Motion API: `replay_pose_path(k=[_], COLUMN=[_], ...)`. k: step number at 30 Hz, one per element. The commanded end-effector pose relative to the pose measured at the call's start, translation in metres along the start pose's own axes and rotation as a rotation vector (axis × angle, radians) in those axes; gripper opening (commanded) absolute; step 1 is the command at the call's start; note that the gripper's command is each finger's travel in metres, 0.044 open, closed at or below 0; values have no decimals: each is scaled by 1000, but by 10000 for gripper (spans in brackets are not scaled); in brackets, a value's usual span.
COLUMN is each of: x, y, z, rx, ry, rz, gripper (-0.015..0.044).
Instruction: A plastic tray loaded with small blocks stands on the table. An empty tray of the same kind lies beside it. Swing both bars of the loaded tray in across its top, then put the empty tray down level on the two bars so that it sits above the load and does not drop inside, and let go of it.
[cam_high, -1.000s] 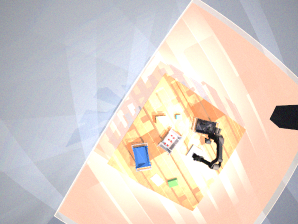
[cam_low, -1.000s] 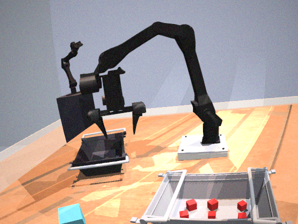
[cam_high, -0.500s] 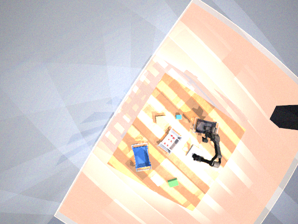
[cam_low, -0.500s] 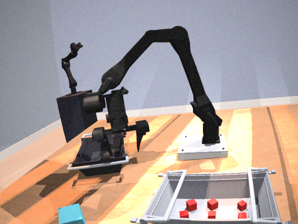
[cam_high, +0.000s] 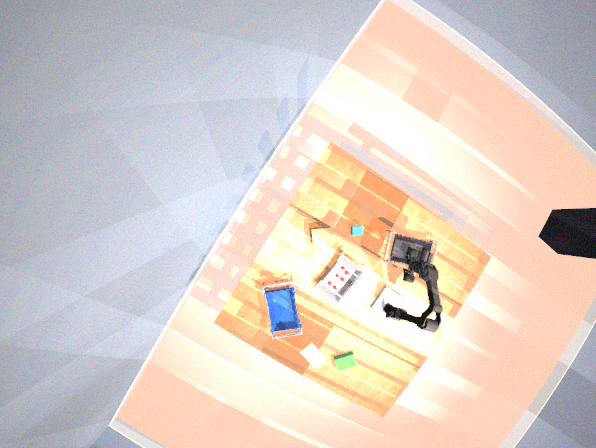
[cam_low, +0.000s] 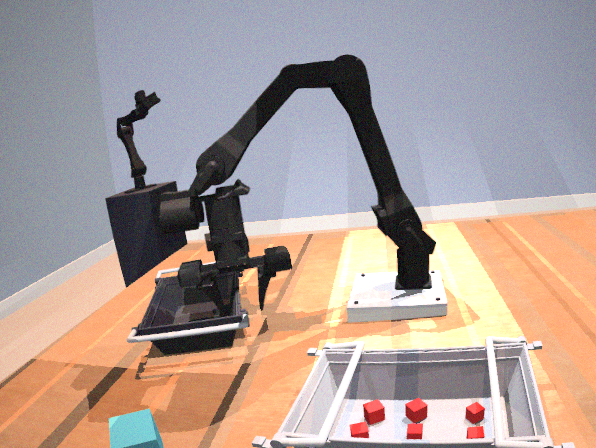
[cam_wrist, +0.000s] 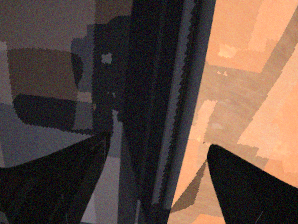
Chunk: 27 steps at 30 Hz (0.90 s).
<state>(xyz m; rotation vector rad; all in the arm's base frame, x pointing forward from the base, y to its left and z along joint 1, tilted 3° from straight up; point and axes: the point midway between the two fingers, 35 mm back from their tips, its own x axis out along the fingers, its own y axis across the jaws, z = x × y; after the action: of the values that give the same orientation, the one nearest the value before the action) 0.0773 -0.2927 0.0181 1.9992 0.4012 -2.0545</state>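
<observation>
The grey loaded tray (cam_high: 332, 293) (cam_low: 425, 372) stands on the table with several red blocks (cam_low: 416, 410) on its floor. Its two white bars (cam_low: 342, 392) (cam_low: 494, 390) lie in across its top. The dark empty tray (cam_high: 397, 248) (cam_low: 195, 343) (cam_wrist: 155, 100) stands upright, its wire bars (cam_low: 190, 332) out over its ends. My gripper (cam_high: 410, 265) (cam_low: 245, 308) (cam_wrist: 159, 145) points down and is open, astride the dark tray's long wall: one finger inside, the other outside above the table. The wrist view shows a gap between the wall and the outer fingertip.
A teal block (cam_high: 357, 230) (cam_low: 135, 430) is near the trays. A blue tray (cam_high: 282, 306) with wire bars, a white flat piece (cam_high: 313, 355), a green block (cam_high: 345, 361) and a brown angled piece (cam_high: 312, 229) stand farther off. The arm's white base (cam_low: 375, 307) is behind the loaded tray.
</observation>
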Motion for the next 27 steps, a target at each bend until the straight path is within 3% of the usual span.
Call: replay_pose_path(k=[1, 27], x=[1, 1], y=[0, 0], z=[0, 0], rx=[0, 0], ry=[-1, -1], rz=[0, 0], gripper=[249, 68])
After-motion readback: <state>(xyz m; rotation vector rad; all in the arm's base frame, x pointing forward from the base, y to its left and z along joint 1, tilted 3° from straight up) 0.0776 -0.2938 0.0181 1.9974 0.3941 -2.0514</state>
